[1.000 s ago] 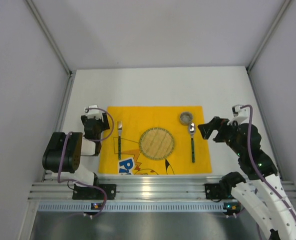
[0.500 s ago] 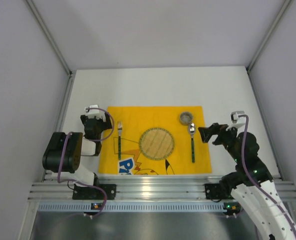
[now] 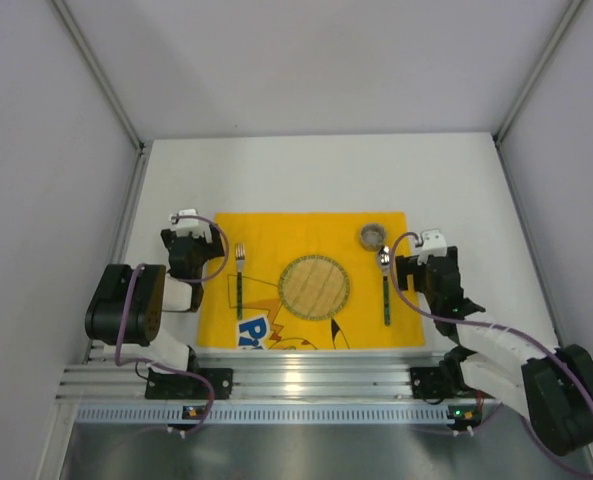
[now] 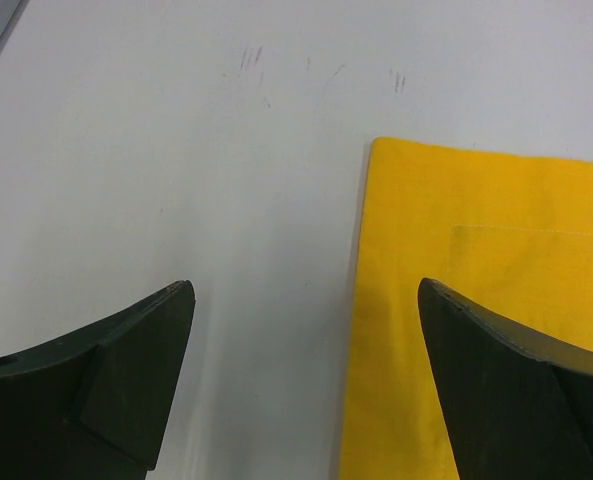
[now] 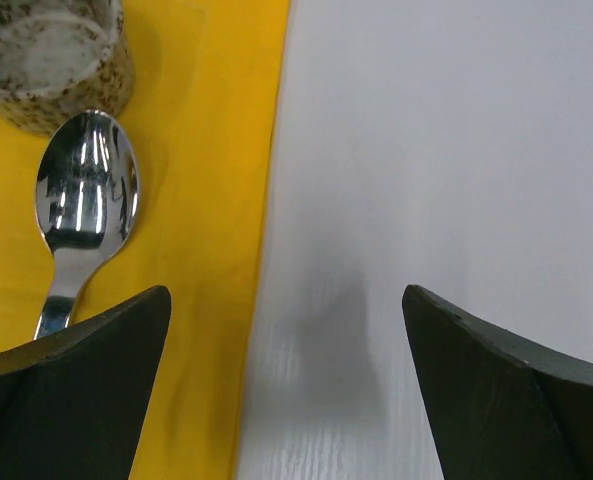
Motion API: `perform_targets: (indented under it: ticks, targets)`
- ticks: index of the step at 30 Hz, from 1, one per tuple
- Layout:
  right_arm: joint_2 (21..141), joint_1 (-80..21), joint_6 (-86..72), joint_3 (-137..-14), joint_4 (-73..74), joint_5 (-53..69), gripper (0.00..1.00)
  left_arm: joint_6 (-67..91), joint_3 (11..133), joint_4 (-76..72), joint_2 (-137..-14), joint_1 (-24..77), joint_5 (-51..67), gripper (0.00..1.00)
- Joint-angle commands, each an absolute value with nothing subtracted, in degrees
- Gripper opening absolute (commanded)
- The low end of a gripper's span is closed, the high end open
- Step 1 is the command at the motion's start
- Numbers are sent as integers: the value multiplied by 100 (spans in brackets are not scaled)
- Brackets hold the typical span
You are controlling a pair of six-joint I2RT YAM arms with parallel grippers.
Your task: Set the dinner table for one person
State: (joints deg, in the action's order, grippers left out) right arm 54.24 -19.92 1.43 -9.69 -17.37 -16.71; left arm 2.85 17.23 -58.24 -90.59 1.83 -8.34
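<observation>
The white dinner table carries a yellow cartoon-printed mat. On the mat lie a fork at the left, a round woven plate in the middle, a spoon to its right and a small speckled cup above the spoon. My left gripper is open and empty, low over the mat's left edge. My right gripper is open and empty, low over the mat's right edge, just right of the spoon and cup.
Grey panels wall the table on the left, back and right. A ribbed aluminium rail runs along the near edge between the arm bases. Bare white tabletop lies beyond the mat.
My right arm has folded down, lowering its gripper over the mat's right edge. The left arm has not moved.
</observation>
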Motion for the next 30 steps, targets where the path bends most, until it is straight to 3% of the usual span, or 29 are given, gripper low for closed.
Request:
perform_targets:
  ticks: [1, 9, 17, 22, 25, 30]
  targets:
    - [5914, -1838, 361, -1090, -3971, -1890, 100, 325, 1793, -6293, -9000, 167, -747, 98]
    - [7259, -1266, 132, -1511, -5422, -1047, 100, 334, 1793, -6284, -8991, 167, -738, 98]
    - [6840, -1116, 70, -1777, -3857, -589, 100, 334, 1793, -6284, -8983, 167, -747, 98]
    - [6171, -1099, -315, -1381, -3456, -1326, 100, 316, 1793, -6293, -9000, 167, -747, 99]
    - [5933, -1081, -195, -1135, -3935, -891, 100, 316, 1793, -6302, -8991, 167, -747, 98]
    - [6959, -775, 130, -1238, -5518, -537, 100, 316, 1793, -6293, -8991, 176, -738, 99]
